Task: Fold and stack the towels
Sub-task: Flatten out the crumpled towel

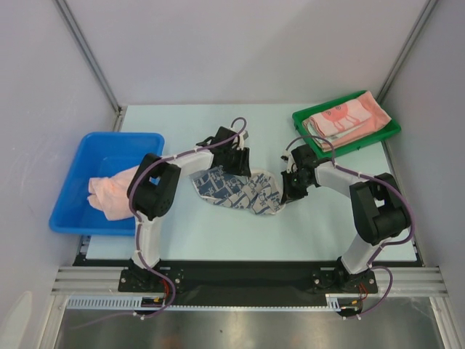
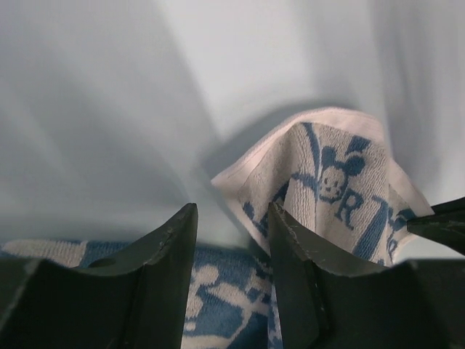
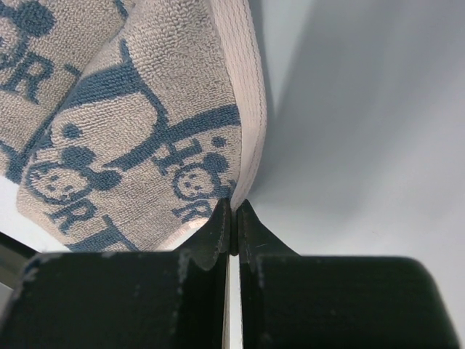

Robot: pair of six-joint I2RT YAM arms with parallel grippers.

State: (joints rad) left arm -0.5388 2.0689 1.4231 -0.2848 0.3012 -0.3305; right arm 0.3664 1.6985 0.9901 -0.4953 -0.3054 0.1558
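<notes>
The blue-patterned towel [image 1: 236,190] lies crumpled at the centre of the table [image 1: 218,240], between both grippers. The right gripper [image 3: 232,218] is closed, pinching the towel's raised white edge. The left gripper [image 2: 232,218] has its fingers parted over the middle of the towel's back edge; whether they touch the cloth cannot be confirmed.

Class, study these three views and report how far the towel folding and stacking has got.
Done: folded pink towels lie stacked in the green tray. In hand: the blue patterned towel lies rumpled; the right gripper is shut on its edge, the left gripper open above it. Left: finishing that fold, stacking it, then the unfolded pink towel in the blue bin.
</notes>
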